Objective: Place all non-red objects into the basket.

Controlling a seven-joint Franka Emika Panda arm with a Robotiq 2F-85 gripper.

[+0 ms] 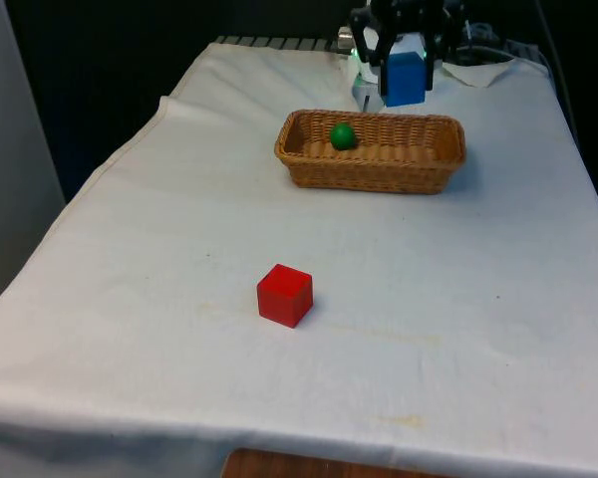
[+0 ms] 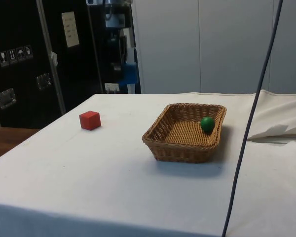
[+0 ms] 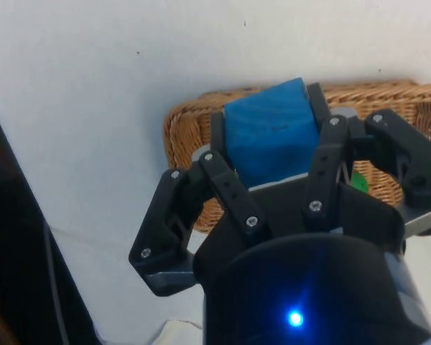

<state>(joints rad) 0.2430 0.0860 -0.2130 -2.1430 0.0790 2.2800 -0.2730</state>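
End effector [image 3: 270, 140] clamped on blue block [image 3: 271, 136] above cloth beside basket [image 1: 371, 173]

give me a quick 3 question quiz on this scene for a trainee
1. True or false: the green ball lies in the basket.
2. What does the gripper hold?
A. a red cube
B. a blue block
C. nothing
3. Fill in: the one thing lying on the white cloth outside the basket is the ____.

Key
1. True.
2. B: the blue block sits between the fingers, above the cloth beside the basket.
3. The red cube.
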